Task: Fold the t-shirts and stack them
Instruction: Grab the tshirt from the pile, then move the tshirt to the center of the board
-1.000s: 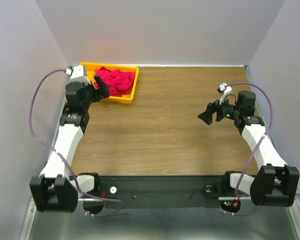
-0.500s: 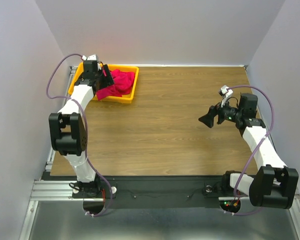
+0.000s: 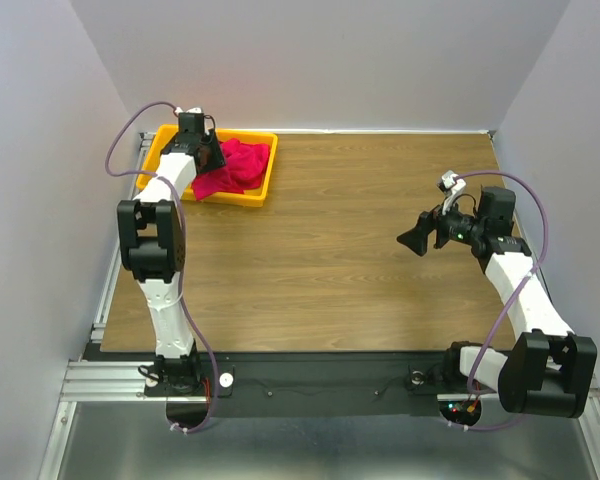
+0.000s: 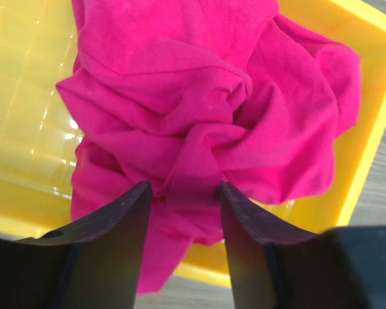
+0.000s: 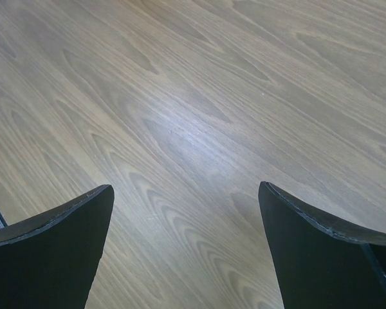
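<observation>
A crimson-pink t-shirt (image 3: 238,163) lies as a wrinkled heap in the yellow tray (image 3: 263,188) at the table's far left; part of it (image 4: 157,257) hangs over the tray's rim (image 4: 367,148). My left gripper (image 3: 208,158) is down in the heap, its jaws half closed with a raised fold of the cloth (image 4: 199,96) standing between the fingertips (image 4: 185,193). My right gripper (image 3: 412,240) hovers wide open over bare wood at the right (image 5: 186,193), holding nothing.
The tray's yellow grid floor (image 4: 26,96) shows bare to the left of the heap. The wooden table top (image 3: 330,260) stretches between the two arms. Grey walls close in the left, far and right sides.
My left arm has swung from beside the tray to over its back and down into the heap, and its jaws have narrowed around a fold. The right arm has barely moved.
</observation>
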`<action>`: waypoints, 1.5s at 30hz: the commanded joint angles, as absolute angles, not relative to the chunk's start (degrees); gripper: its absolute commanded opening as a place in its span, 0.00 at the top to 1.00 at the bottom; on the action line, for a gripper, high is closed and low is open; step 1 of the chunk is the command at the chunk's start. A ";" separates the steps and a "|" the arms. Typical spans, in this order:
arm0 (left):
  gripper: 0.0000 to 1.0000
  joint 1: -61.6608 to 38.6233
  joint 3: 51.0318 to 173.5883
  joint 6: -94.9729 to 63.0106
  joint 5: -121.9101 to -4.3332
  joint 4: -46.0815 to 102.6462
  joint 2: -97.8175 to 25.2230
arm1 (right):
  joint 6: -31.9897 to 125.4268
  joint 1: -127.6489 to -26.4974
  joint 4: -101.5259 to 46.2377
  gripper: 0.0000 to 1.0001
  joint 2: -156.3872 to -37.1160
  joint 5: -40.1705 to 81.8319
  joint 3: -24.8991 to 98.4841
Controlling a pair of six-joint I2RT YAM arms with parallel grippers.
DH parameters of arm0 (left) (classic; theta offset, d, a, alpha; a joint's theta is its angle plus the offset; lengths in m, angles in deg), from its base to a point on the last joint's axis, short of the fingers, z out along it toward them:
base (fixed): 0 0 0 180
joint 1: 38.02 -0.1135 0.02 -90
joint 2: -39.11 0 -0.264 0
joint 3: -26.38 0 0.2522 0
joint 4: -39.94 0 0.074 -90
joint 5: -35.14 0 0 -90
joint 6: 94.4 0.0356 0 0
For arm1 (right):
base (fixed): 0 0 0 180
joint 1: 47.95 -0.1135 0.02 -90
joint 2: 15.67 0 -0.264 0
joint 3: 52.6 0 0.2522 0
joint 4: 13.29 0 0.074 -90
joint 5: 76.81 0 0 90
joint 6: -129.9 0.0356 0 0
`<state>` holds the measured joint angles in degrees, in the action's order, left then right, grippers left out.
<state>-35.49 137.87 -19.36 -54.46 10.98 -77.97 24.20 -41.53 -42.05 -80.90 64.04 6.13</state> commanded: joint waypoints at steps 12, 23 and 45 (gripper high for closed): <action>1.00 -32.22 137.36 -12.93 -58.28 25.19 -62.97 | 23.64 -39.77 -40.93 0.00 -80.01 65.84 5.81; 1.00 -28.27 146.74 -23.90 -71.28 35.66 -51.68 | 23.91 -38.81 -40.85 0.00 -80.01 65.92 5.89; 1.00 -11.58 156.44 -35.78 -79.73 45.51 -49.40 | 24.44 -35.99 -40.58 0.00 -79.48 64.34 6.07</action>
